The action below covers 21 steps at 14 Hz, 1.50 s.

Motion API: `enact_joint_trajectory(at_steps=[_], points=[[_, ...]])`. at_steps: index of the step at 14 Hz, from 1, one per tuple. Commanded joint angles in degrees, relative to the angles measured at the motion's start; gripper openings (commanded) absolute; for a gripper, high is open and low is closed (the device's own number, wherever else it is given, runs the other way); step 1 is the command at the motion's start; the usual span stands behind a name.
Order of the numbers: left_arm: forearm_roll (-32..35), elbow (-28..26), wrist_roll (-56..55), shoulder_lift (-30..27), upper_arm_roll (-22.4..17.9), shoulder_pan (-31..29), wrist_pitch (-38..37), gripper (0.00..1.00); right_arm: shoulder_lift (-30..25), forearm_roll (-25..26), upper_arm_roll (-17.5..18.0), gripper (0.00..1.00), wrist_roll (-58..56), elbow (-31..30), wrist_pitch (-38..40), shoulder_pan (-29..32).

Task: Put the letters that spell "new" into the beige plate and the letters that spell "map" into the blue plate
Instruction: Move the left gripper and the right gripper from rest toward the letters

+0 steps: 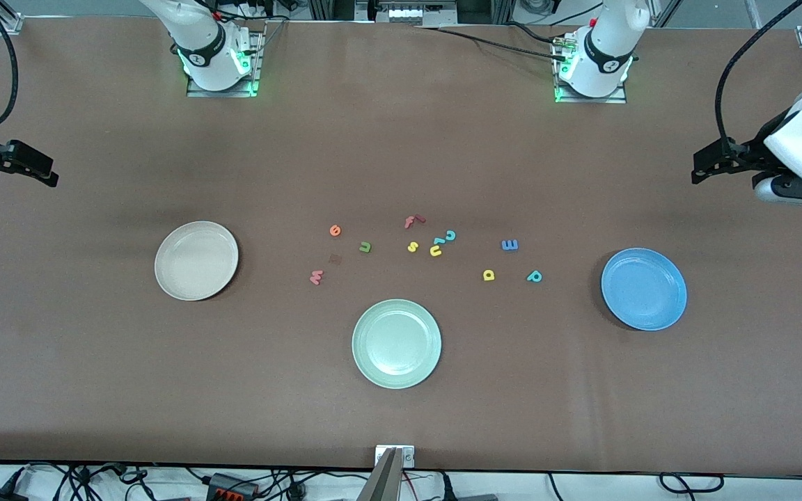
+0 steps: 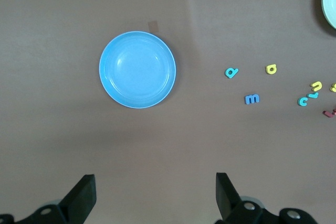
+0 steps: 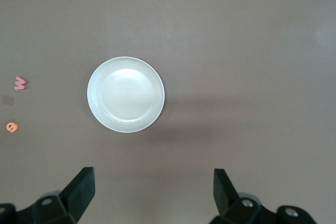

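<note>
nothing sorted yet: left gripper [image 2: 152, 198] and right gripper [image 3: 152, 195] both gape empty (parked high), so next means dropping onto a tiny foam letter, say the blue m [image 2: 252, 98].

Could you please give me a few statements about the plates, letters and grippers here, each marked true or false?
1. The blue plate holds no letters. True.
2. The salmon-red w lies in the beige plate. False: it lies on the table beside it.
3. The blue m is farther from the front camera than the teal p. True.
4. The left gripper grips a letter. False: its jaws are open and hold nothing.
</note>
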<state>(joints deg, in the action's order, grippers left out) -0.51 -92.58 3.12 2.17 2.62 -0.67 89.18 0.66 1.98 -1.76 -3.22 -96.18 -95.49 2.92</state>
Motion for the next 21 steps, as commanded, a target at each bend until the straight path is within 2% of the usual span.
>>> enact_joint_trajectory(at_steps=[1,4,7,11,13,15,18,21], points=[[-0.5,1.6,-0.2,1.9,0.8,0.7,-4.0,1.00,0.7,-0.3,0.7,1.00,0.0,-0.8,-0.5,0.6],[-1.0,1.5,0.3,2.7,1.3,4.7,-4.1,1.00,3.5,-0.3,1.1,1.00,0.1,-1.5,-1.0,-1.0],[-1.0,1.6,2.2,8.3,1.4,9.4,-3.8,1.00,7.9,-0.6,1.1,1.00,0.9,-1.6,-2.2,-7.2],[-1.2,0.5,24.6,16.4,1.5,13.1,7.3,1.00,14.0,-2.5,1.1,1.00,7.2,-1.6,-6.6,-15.6],[-1.3,0.0,40.9,20.4,2.0,13.3,11.9,1.00,15.9,-2.5,1.1,1.00,12.6,-3.5,-11.2,-19.6],[-1.2,-7.2,50.4,20.3,2.6,13.3,22.0,1.00,18.1,-2.5,1.1,1.00,15.2,-6.1,-16.3,-23.8],[1.7,-18.6,51.5,19.3,6.2,13.4,39.4,1.00,21.4,-2.5,1.1,1.00,17.9,-10.3,-22.9,-28.8],[4.0,-26.4,51.5,19.4,9.1,13.4,50.6,1.00,23.7,-2.6,1.1,1.00,20.4,-13.9,-30.1,-31.9]])
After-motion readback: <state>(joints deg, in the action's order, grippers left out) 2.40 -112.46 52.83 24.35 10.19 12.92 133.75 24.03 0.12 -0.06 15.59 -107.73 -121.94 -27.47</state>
